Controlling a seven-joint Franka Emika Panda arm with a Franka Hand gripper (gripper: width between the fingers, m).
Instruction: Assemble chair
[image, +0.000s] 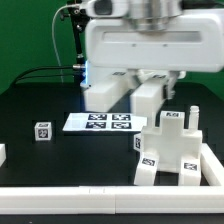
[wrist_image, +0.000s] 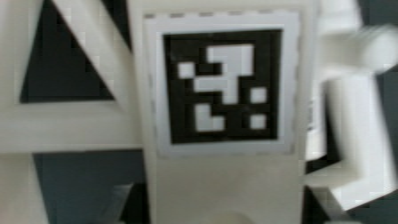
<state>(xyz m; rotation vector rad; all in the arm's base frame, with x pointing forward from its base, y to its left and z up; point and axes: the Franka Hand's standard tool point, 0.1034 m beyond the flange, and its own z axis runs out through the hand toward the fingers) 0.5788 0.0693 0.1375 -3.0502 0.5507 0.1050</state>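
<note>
My gripper (image: 126, 98) hangs over the back of the table, just behind and above the part-built white chair structure (image: 172, 150), close to it. In the wrist view the gripper (wrist_image: 217, 205) is shut on a glossy white bar (wrist_image: 217, 60) with a black-and-white tag. The bar fills the gap between the fingers (wrist_image: 132, 196). White cross pieces (wrist_image: 352, 100) show behind the bar; I cannot tell if they belong to it. In the exterior view a white block (image: 148, 100) shows under the hand.
The marker board (image: 98, 122) lies flat left of the chair structure. A small tagged cube (image: 42, 131) stands further left. A white rail (image: 60, 200) runs along the table's front edge, and a white piece (image: 2, 152) shows at the left edge.
</note>
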